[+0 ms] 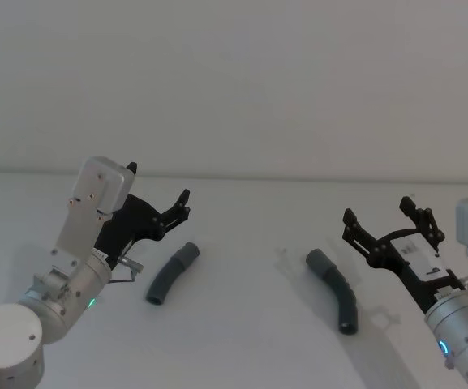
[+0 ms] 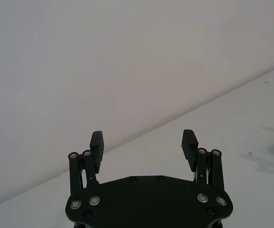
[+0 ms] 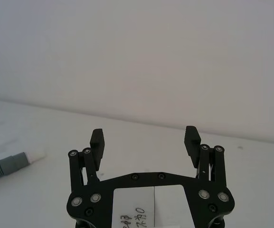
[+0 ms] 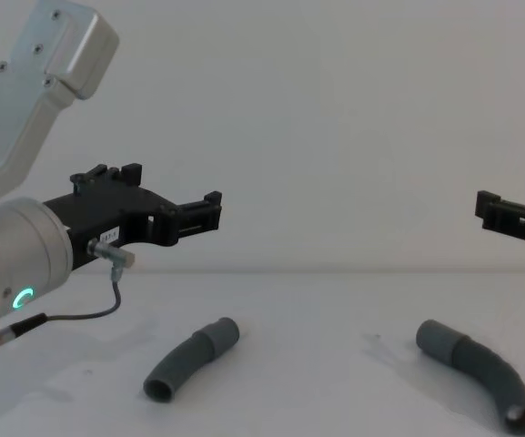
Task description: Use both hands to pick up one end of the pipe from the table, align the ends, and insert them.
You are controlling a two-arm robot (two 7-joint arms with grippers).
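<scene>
- One flat, matte white table (image 1: 242, 243) spreads beneath both grippers and meets a plain pale wall behind them.
- Two arms end in smooth silver cylindrical wrists. The left wrist carries a small green ring light (image 4: 24, 297) and the right a bluish one (image 1: 444, 348).
- Left gripper (image 1: 159, 182): black, angular metal with riveted linkages and ridged finger pads (image 2: 189, 142). It hangs raised above the table with its fingers spread wide, gripping nothing.
- Right gripper (image 1: 377, 209): the same black, angular build, also raised above the table, fingers (image 3: 192, 137) spread wide and empty.
- Left pipe piece (image 4: 189, 358): a short, curved, dark grey plastic tube with a wider collar at its far end. It lies flat on the table below the left gripper and just to its inner side, apart from the fingers.
- Right pipe piece (image 1: 337, 289): a matching curved grey tube, lying on the table below the right gripper and to its inner side, untouched. The two pieces are well apart.
- White label sticker (image 3: 153, 209) on the right gripper's body bears handwritten marks too unclear to read.
- Short white tip (image 3: 34, 155) projects from the right piece's grey collar, with a ribbed stretch of tube behind it.
</scene>
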